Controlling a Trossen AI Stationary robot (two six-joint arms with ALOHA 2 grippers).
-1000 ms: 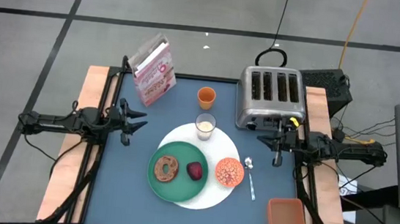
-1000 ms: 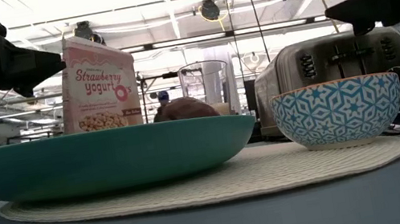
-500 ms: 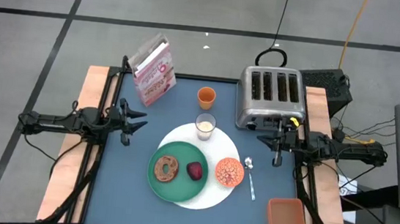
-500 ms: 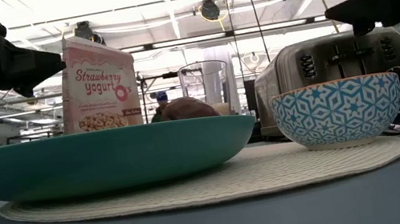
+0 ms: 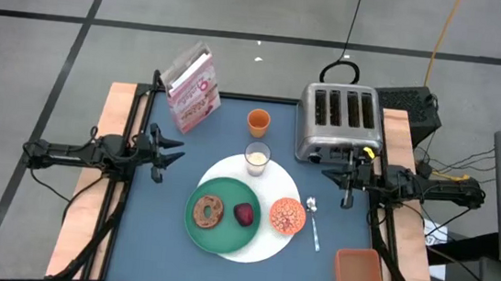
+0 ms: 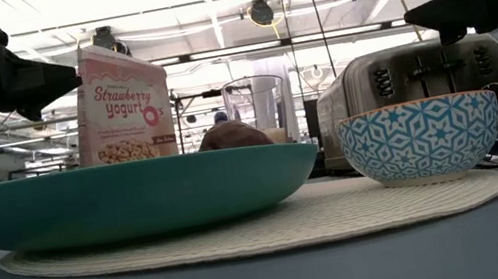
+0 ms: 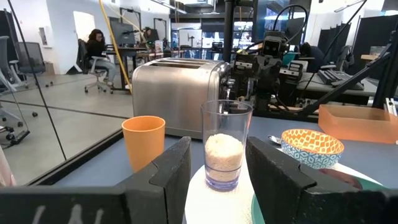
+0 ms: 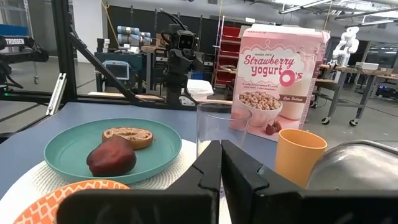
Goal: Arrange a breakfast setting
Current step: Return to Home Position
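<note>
The green plate with the brown bagel and the dark-red fruit lies on the white disc. The small orange bowl sits on the disc's right part, the milk glass on its far edge. The orange cup stands behind the glass, the metal spoon lies right of the disc, and the pink cereal box stands at the far left. My left gripper is open at the table's left edge. My right gripper is shut at the right edge. Both are empty.
A steel toaster stands at the far right, just beyond my right gripper. An orange tray lies at the near right corner. People sit in the room beyond the table.
</note>
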